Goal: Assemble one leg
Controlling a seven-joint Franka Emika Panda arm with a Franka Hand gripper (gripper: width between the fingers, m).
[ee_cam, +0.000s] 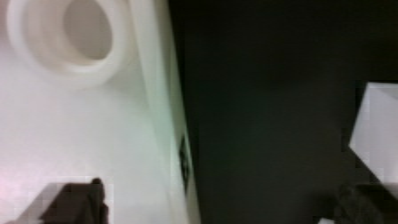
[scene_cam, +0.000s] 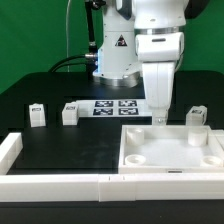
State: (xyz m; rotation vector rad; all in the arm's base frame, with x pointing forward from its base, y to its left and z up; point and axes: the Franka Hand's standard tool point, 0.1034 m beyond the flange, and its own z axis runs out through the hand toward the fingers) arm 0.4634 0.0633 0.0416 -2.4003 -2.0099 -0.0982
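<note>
Three legs show in the exterior view: two small white blocks with tags, one (scene_cam: 38,113) and another (scene_cam: 70,113), on the exterior view's left, and one (scene_cam: 197,115) just behind the white panel's far right corner. My gripper (scene_cam: 160,119) hangs low over the far edge of the white panel (scene_cam: 170,158), left of that third leg. In the wrist view my gripper (ee_cam: 217,205) is open and empty. One dark finger (ee_cam: 71,203) is over the panel (ee_cam: 107,130) and the other over the black table. A round socket (ee_cam: 71,40) shows in the panel. A white block (ee_cam: 381,120), probably a leg, is at the frame's edge.
The marker board (scene_cam: 113,107) lies behind the gripper at the robot base. Long white rim bars lie along the front (scene_cam: 60,185) and on the exterior view's left (scene_cam: 10,150). The table is black.
</note>
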